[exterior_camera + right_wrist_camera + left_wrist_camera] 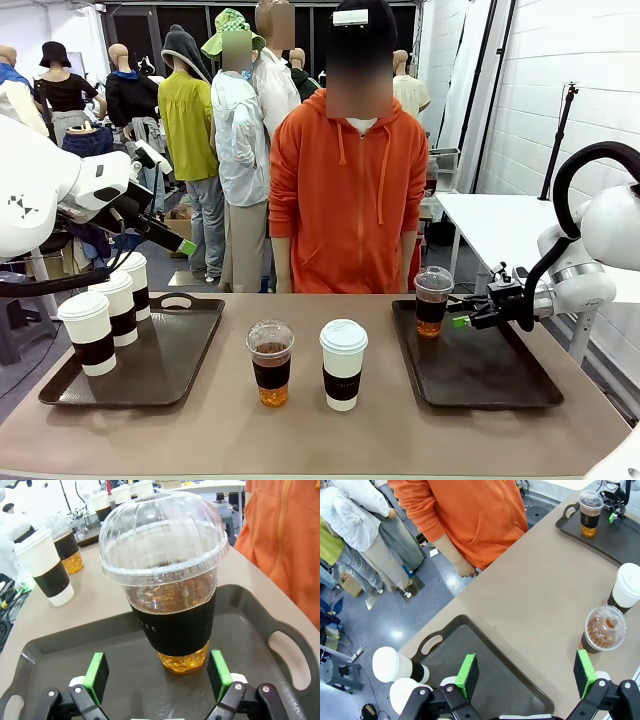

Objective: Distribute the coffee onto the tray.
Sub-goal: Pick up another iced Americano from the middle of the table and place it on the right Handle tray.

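- Right pincer (462,321) (157,669): fingers apart, tips just short of a dome cup (433,300) (170,595), not clamped on it.
- That cup stands upright on the right tray (500,385), in the far corner nearest the middle of the desk (300,430).
- Left pincer (182,244) (526,674): apart, empty, above the left tray (170,370), which carries three white cups (113,305).
- Off-tray, mid-desk between the trays: second dome cup (270,362), and a white cup (343,365) just beside it.
- Step, my read: right-tray placement, four of six cups on trays.
- Next: pull the right pincer straight back without clipping the dome cup, then grab a mid-desk cup by the sleeve. Keep it upright, since the dome lid is tall and tippy.
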You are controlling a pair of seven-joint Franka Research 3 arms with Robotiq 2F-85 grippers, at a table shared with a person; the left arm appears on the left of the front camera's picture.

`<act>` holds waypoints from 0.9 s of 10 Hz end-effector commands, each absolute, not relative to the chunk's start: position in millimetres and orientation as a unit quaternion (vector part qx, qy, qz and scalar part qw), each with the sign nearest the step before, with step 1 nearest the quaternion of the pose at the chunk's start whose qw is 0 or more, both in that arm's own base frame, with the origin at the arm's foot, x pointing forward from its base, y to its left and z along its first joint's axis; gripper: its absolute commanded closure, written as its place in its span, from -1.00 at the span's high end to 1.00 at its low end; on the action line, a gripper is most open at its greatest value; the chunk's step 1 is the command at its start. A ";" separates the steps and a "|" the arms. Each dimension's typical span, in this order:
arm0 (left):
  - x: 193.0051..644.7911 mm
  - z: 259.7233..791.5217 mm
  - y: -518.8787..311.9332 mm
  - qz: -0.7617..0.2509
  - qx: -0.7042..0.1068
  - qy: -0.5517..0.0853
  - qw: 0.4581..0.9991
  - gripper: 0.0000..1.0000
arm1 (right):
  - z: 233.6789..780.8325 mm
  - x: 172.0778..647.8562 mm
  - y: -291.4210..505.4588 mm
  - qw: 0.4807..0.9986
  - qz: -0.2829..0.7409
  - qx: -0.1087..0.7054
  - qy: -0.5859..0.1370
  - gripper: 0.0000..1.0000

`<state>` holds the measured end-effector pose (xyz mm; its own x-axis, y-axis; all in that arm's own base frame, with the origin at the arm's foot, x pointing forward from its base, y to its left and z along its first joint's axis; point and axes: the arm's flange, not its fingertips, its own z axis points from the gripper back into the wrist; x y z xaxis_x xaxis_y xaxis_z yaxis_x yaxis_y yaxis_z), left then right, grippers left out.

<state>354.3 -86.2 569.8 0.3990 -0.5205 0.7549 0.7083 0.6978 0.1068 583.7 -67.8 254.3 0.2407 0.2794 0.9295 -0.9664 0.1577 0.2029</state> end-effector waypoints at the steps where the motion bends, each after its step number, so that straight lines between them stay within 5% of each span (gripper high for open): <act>1: 354.6 569.4 -86.3 -0.372 -0.121 -0.403 0.827 1.00 | 253.9 586.3 -68.6 0.646 0.480 0.443 -0.395 1.00; 4: 354.6 569.4 -86.3 -0.372 -0.121 -0.403 0.827 1.00 | 254.2 583.7 -67.8 0.653 0.477 0.440 -0.390 1.00; 9: 354.6 569.4 -86.3 -0.372 -0.121 -0.403 0.827 1.00 | 285.0 492.6 -77.9 0.634 0.455 0.457 -0.428 1.00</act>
